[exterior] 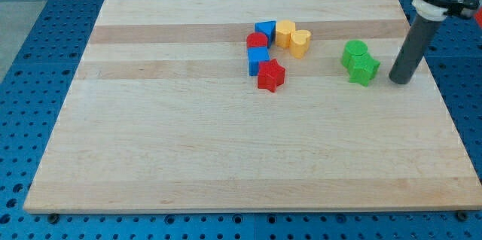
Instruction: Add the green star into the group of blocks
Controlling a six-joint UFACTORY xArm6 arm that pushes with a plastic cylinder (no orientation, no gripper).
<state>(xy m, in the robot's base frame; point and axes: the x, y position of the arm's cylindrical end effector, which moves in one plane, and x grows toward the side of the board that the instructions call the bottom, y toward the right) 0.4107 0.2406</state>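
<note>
Eight blocks sit on the wooden board (226,157). The green star (364,69) touches one green round block (354,51). My tip (400,82) stands just right of the star; it has no jaws. Left of the star: two red, two blue, two yellow blocks.

The board (226,142) is seen to be made of light wood, its grain running lengthwise in pale and slightly darker bands, with a smooth, faintly satin finish. Beneath it, a blue perforated surface (45,22) with regular holes is shown, looking like painted metal. The green star (364,69), the green cylinder (354,50), the red star (271,75) and the yellow heart (300,42) are given a smooth, matt, painted look. The rod (410,48) is finished in dark matt material.
</note>
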